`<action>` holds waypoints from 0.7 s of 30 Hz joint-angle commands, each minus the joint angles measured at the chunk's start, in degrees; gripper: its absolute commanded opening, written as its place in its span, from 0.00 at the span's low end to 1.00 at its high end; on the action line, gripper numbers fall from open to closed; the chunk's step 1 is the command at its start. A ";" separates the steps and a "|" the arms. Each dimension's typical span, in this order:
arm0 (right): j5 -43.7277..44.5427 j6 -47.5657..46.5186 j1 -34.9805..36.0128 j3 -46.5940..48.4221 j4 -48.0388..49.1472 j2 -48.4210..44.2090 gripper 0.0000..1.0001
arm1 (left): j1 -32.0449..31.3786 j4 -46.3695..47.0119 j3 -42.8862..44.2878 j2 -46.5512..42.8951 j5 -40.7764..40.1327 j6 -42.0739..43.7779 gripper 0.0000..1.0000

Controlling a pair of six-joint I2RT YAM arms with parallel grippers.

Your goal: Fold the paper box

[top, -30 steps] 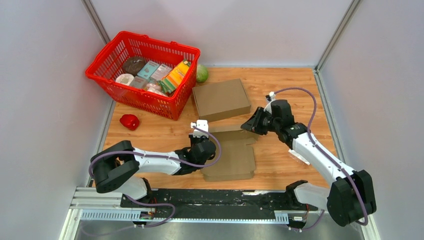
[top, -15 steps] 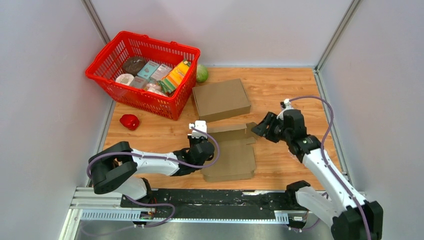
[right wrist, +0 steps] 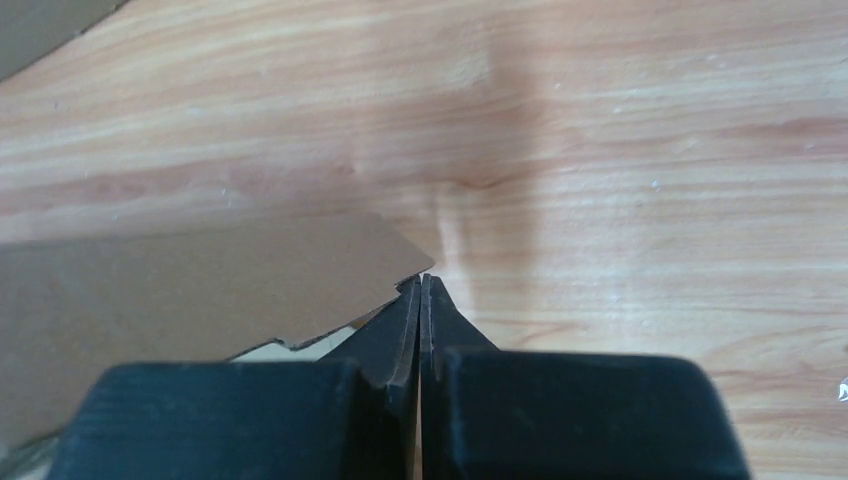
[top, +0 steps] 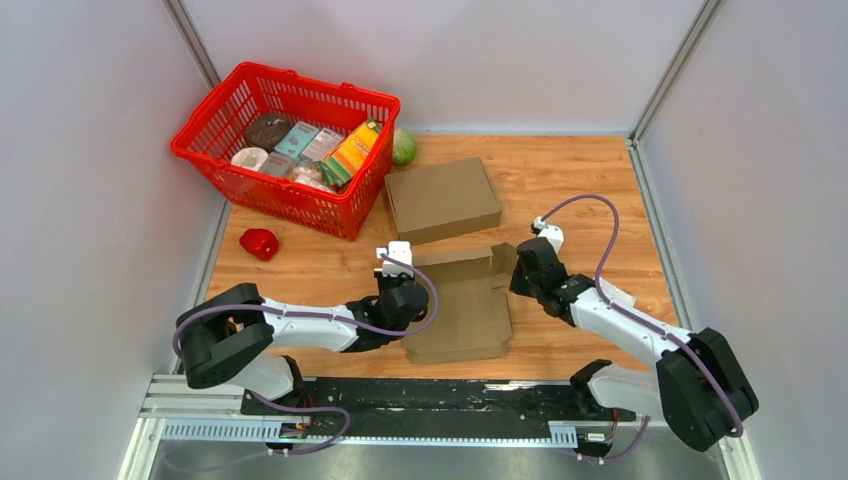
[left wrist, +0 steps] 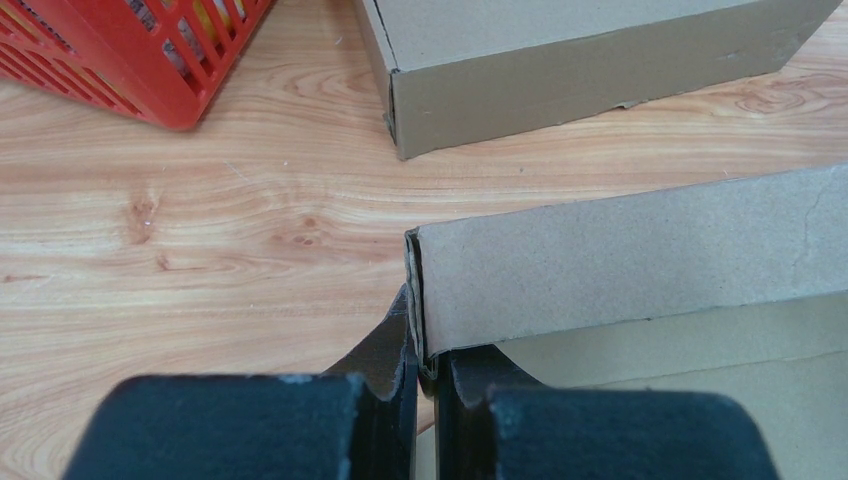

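Observation:
The paper box (top: 462,305) is a brown, partly folded cardboard blank lying flat at the near middle of the table. Its back wall (left wrist: 620,265) stands upright. My left gripper (top: 404,292) is shut on that wall's left end, and the cardboard edge shows pinched between the jaws of the left gripper (left wrist: 425,350). My right gripper (top: 521,276) sits low at the box's right side. In the right wrist view the right gripper (right wrist: 420,287) is shut with nothing between its jaws, its tips right beside the corner of a brown flap (right wrist: 200,285).
A closed cardboard box (top: 442,198) lies behind the blank. A red basket (top: 352,215) holding packaged goods stands at the back left, with a round green object (top: 404,146) beside it. A red object (top: 259,243) lies at the left. A clear plastic scrap (top: 612,297) lies by the right arm.
My right arm pulled away from the box's back right corner, opened, then came down beside the right flap and shut. The left gripper kept its hold and place.

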 commanded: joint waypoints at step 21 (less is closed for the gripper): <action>-3.25 4.84 0.15 -2.55 16.09 1.81 0.00 | 0.22 -2.41 -0.97 -0.06 0.68 -0.06 0.00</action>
